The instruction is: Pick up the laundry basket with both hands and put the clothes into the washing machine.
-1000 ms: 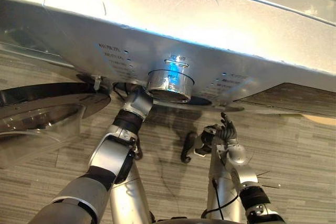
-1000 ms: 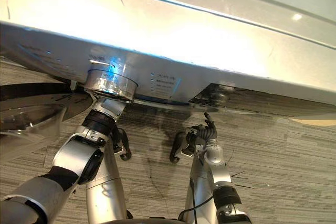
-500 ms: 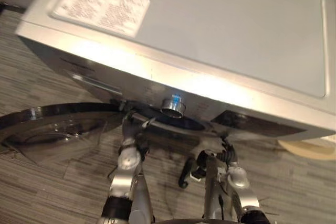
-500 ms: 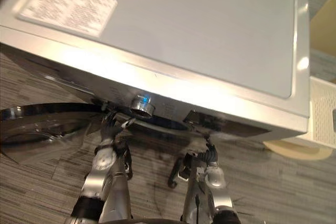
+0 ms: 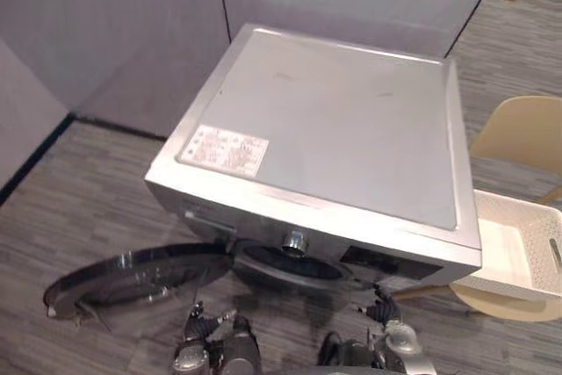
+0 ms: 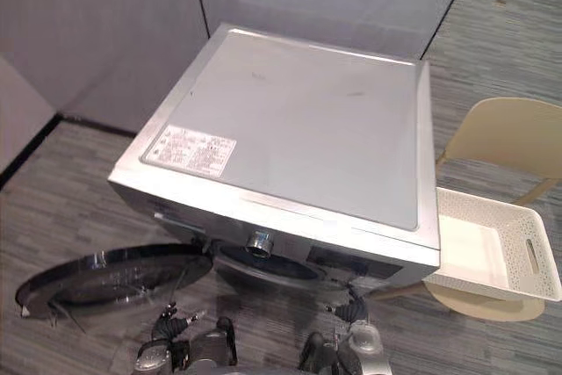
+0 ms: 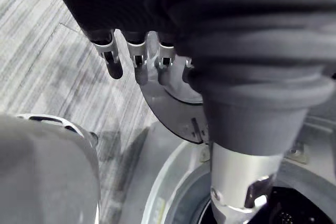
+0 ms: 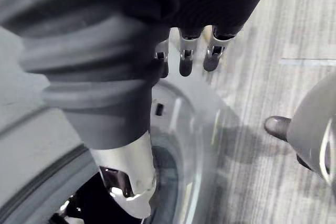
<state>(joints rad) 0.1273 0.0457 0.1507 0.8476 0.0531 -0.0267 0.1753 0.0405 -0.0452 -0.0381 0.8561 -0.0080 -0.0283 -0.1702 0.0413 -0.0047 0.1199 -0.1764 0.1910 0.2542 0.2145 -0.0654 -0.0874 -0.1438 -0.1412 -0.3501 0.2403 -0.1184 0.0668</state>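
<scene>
A silver front-loading washing machine (image 5: 334, 120) stands before me, its round glass door (image 5: 140, 274) swung wide open to the left and its dark drum opening (image 5: 290, 265) uncovered. A white laundry basket (image 5: 518, 252) rests on a beige chair to the machine's right, and I see no clothes in it. My left hand (image 5: 200, 350) and right hand (image 5: 386, 333) hang low in front of the machine, apart from the basket. Both are open and hold nothing. In the wrist views the straight fingers (image 7: 113, 59) and fingers (image 8: 186, 59) point past the drum rim (image 7: 173, 182) toward the floor.
The beige chair (image 5: 527, 133) stands at the machine's right side. Grey partition walls (image 5: 132, 24) close off the space behind the machine. Striped grey carpet (image 5: 53, 217) covers the floor, and the open door takes up the floor at the front left.
The camera has pulled up and back, so the whole machine, the chair and the basket have come into view. Both hands have risen in front of the machine's front panel.
</scene>
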